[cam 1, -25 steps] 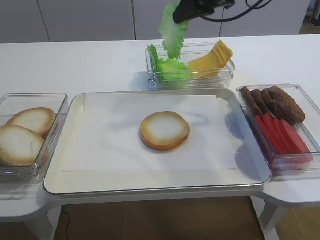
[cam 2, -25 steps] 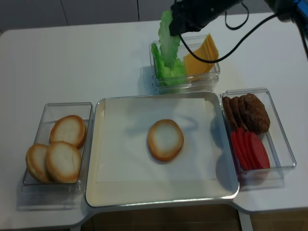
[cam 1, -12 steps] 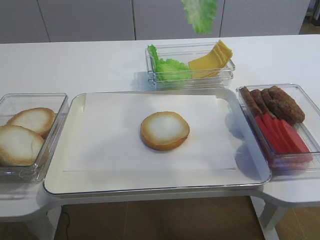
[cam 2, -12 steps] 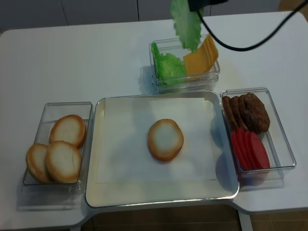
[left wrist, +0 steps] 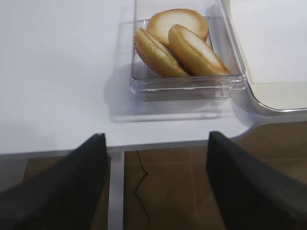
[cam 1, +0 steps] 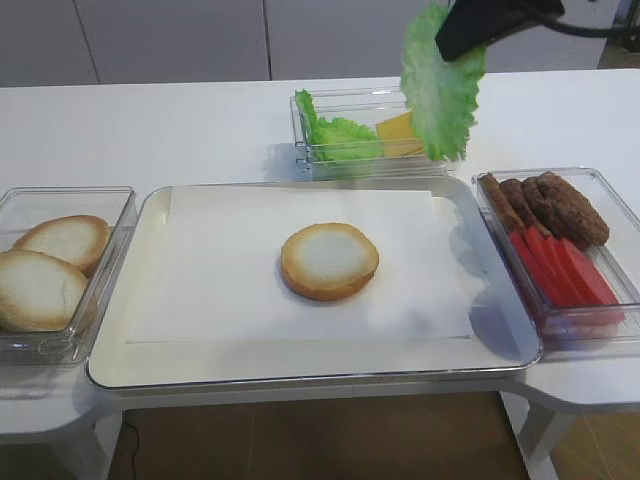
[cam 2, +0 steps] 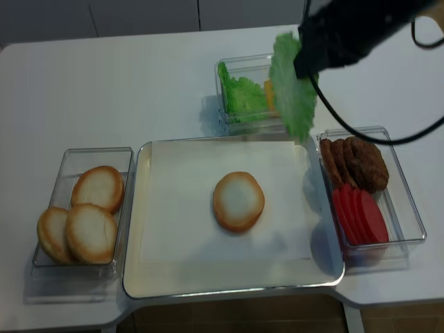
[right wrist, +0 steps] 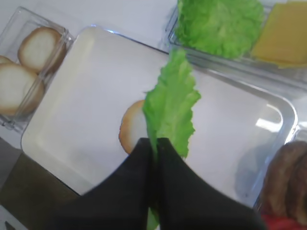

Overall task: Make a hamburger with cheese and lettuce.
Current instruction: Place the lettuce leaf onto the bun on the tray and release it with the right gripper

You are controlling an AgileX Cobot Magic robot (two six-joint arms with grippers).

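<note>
item: lettuce (cam 1: 440, 85) leaf, pinched in the closed right gripper (right wrist: 156, 143) and hanging above the tray's (cam 1: 300, 375) far right corner; step: carrying it over; next: lower it flat onto the hamburger (cam 1: 330, 261) at tray centre.

We see a white counter (cam 1: 180, 130) bearing a metal tray (cam 1: 150, 375) lined with white paper (cam 1: 220, 290); a clear box (cam 1: 125, 200) of spare bun halves (cam 1: 40, 290); another clear box (cam 1: 610, 190) with brown meat pieces (cam 1: 560, 205) and red strips (cam 1: 565, 275).
</note>
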